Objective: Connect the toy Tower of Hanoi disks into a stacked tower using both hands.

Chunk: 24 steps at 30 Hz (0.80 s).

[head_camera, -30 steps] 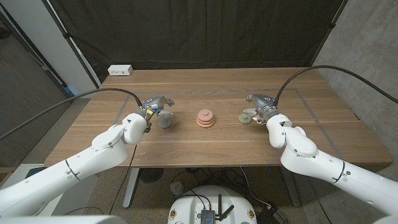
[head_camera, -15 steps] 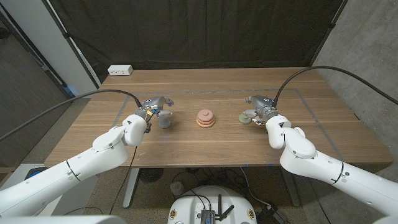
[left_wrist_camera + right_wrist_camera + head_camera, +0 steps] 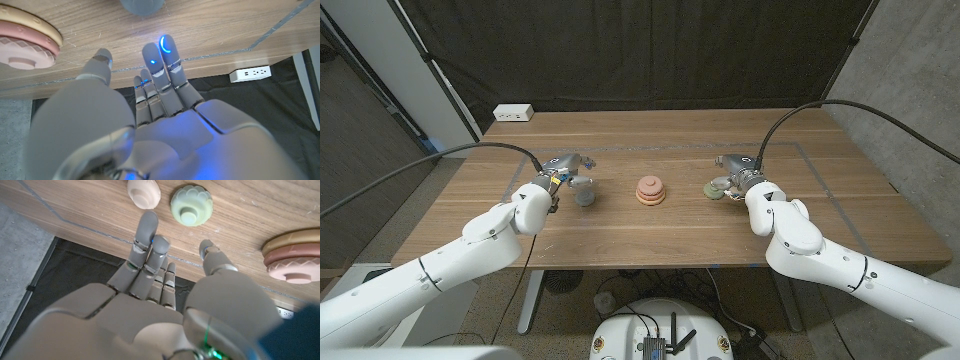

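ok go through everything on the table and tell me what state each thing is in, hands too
pink stack: three disks stacked at table centre, untouched
grey disk: loose on table, beside left hand
green disk: loose, knob up
cream piece: loose beside green disk
left hand: open, holding nothing
right hand: open, holding nothing

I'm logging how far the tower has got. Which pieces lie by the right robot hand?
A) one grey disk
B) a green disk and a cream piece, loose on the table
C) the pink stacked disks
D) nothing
B: in the right wrist view the green disk and the cream piece lie apart on the wood beyond the fingers of the open right robot hand, which touches neither.
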Each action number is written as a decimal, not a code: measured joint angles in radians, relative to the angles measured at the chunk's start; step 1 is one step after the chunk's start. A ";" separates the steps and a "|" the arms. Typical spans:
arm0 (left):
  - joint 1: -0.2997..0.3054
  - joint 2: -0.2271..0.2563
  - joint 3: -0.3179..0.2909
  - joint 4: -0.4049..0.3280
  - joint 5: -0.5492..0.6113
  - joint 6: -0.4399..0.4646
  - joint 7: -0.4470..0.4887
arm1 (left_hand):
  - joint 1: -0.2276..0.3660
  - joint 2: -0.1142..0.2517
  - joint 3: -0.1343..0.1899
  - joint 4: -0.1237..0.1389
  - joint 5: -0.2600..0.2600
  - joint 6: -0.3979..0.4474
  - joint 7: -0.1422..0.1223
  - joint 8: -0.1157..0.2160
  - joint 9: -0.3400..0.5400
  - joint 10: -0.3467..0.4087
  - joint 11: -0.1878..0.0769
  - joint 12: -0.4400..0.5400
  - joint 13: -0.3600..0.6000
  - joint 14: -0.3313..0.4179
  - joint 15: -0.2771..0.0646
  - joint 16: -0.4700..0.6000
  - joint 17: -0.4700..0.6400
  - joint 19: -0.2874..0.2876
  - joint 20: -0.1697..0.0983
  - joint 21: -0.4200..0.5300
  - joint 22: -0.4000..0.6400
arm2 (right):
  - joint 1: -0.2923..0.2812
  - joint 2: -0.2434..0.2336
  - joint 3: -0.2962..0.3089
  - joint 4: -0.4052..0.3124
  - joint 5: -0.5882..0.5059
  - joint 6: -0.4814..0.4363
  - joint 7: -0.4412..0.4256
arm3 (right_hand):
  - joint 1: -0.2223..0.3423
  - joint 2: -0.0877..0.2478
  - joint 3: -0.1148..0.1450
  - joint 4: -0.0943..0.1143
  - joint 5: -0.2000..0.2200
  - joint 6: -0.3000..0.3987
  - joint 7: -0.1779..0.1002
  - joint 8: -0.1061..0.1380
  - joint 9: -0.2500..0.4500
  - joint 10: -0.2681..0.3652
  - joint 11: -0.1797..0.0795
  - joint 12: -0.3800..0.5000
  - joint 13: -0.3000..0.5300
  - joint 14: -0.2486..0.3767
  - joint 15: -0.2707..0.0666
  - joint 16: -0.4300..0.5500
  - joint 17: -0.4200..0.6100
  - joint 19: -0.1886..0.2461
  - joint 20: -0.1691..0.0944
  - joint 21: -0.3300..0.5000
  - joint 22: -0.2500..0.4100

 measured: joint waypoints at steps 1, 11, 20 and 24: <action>0.003 0.002 -0.002 -0.002 -0.001 0.000 0.001 | -0.004 0.004 0.000 0.000 0.000 0.000 0.000 0.000 0.000 0.001 -0.001 0.000 0.000 0.000 0.000 0.000 0.000 0.000 0.000 -0.001 0.000 | 0.001 0.000 -0.001 0.000 -0.001 -0.001 0.002 | 0.000 0.000 -0.002 -0.001 0.000 -0.001 0.001 0.000 0.000 0.000 0.000 0.000 0.000 0.000 0.000 0.000 0.000 0.000 0.000 0.000 0.000; 0.022 0.015 -0.022 -0.016 -0.029 0.007 0.018 | -0.008 0.008 0.008 0.003 0.000 0.005 -0.005 -0.007 0.000 0.008 0.002 0.000 0.003 0.000 0.000 0.000 0.002 0.000 0.000 -0.001 0.002 | 0.043 0.014 -0.040 0.016 -0.068 -0.033 0.107 | 0.007 -0.007 -0.015 0.002 -0.008 -0.016 0.001 -0.008 -0.005 -0.005 0.005 0.000 -0.009 0.000 0.000 -0.003 -0.007 0.000 0.000 -0.006 0.003; 0.034 0.024 -0.035 -0.021 -0.054 0.012 0.030 | -0.009 0.009 0.013 -0.002 0.000 0.011 0.000 -0.007 0.005 0.013 0.006 0.000 0.005 0.000 0.000 -0.001 0.002 0.000 0.000 -0.001 0.002 | 0.076 0.034 -0.067 0.038 -0.117 -0.051 0.195 | 0.007 -0.007 -0.029 0.001 -0.008 -0.026 0.001 -0.008 -0.008 -0.016 0.005 0.000 -0.014 0.000 0.000 -0.015 -0.017 0.000 0.000 -0.009 0.001; 0.035 0.026 -0.036 -0.021 -0.059 0.013 0.032 | -0.013 0.013 0.013 -0.002 0.000 0.011 0.000 -0.007 0.005 0.016 0.003 0.000 0.005 0.000 0.000 -0.001 0.002 0.000 0.000 -0.001 0.001 | 0.089 0.042 -0.076 0.047 -0.136 -0.057 0.231 | 0.007 -0.007 -0.034 0.004 -0.008 -0.026 0.001 -0.008 -0.009 -0.016 0.005 0.000 -0.017 0.000 0.000 -0.015 -0.015 0.000 0.000 -0.009 0.000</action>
